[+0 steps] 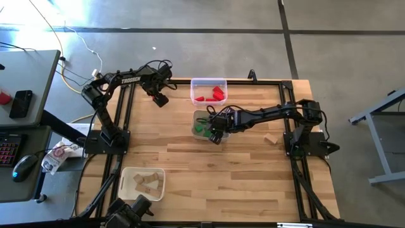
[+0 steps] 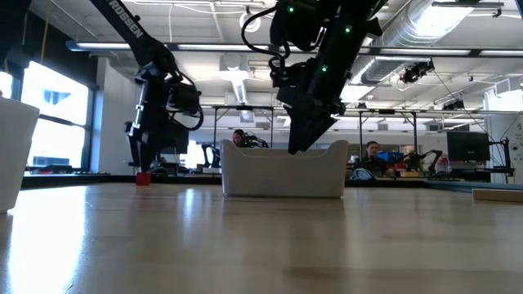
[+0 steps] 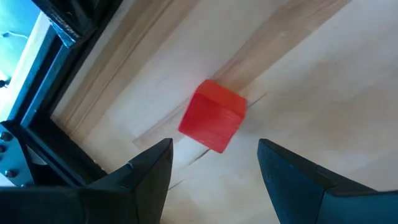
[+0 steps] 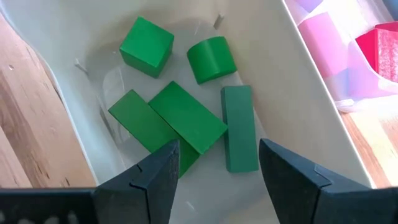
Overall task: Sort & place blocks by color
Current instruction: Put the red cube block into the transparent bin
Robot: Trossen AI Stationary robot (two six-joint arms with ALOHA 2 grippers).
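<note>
A red cube rests flat on the wood table near its far left edge, and shows small in the low view. My left gripper hangs open just above the cube, pointing steeply down, its fingers wider apart than the cube. My right gripper stands open with nothing between its fingers, over a white tray that holds several green blocks. A clear tray at the far edge holds red blocks.
A third tray near the front left holds plain wood blocks. One loose wood block lies on the table by the right arm's base. The table's black frame rail runs close beside the red cube.
</note>
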